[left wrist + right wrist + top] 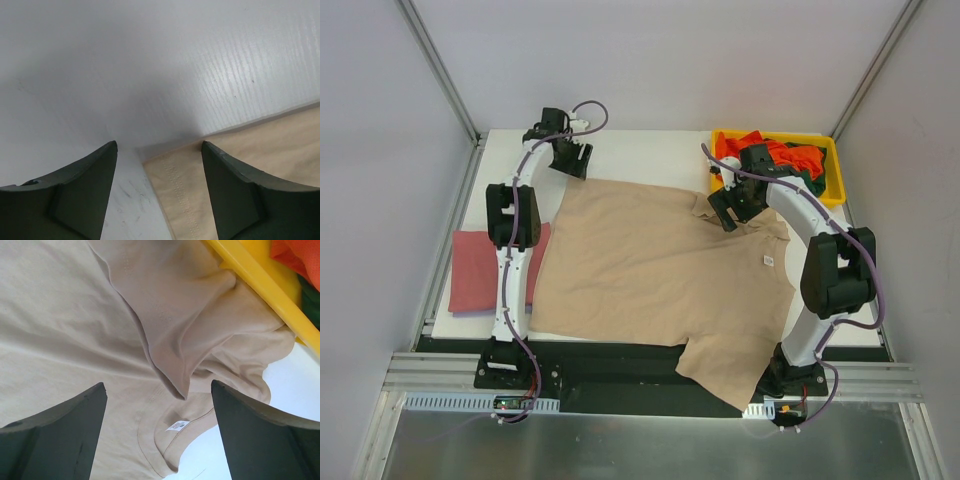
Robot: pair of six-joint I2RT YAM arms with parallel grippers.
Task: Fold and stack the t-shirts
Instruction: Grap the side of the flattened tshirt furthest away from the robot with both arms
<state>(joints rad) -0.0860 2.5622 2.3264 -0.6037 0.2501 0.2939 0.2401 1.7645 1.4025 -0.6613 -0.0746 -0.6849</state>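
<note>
Between the two pincers, flat on the bench (650, 150): tan shirt (650, 270), spread out, not yet folded. Its collar (150, 455) and white label (177, 425) lie just below the right pincer (157, 390). Its far hem corner lies just under the left pincer (159, 150).

Left pincer: jaws wide apart, nothing between them. Hovers over the hem corner and the bare bench beside it. No contact visible.

Right pincer: jaws wide apart too, holding nothing. Directly ahead of it a sleeve (200, 330) is rucked into a thick fold and pressed against the yellow tray (260, 285). Cannot tell whether the fingertips touch cloth.

Other sleeve, well apart from both pincers, hangs over the near bench edge.

Done, by my reading: one shirt. Red shirt (475, 270) lies as a neat rectangle outboard of the left arm, well behind the left pincer and partly under the arm's links. Looks folded, so likely the start of the stack.

Left to do: smooth the tan shirt's rucked sleeve, fold it, place it on the red one. Beyond the right pincer, in the tray, an orange shirt (790, 155) and a green shirt (817, 183) sit crumpled, not yet taken out. No other colours show in the tray from these views. Early stage overall, I judge: one of at least four shirts finished.
</note>
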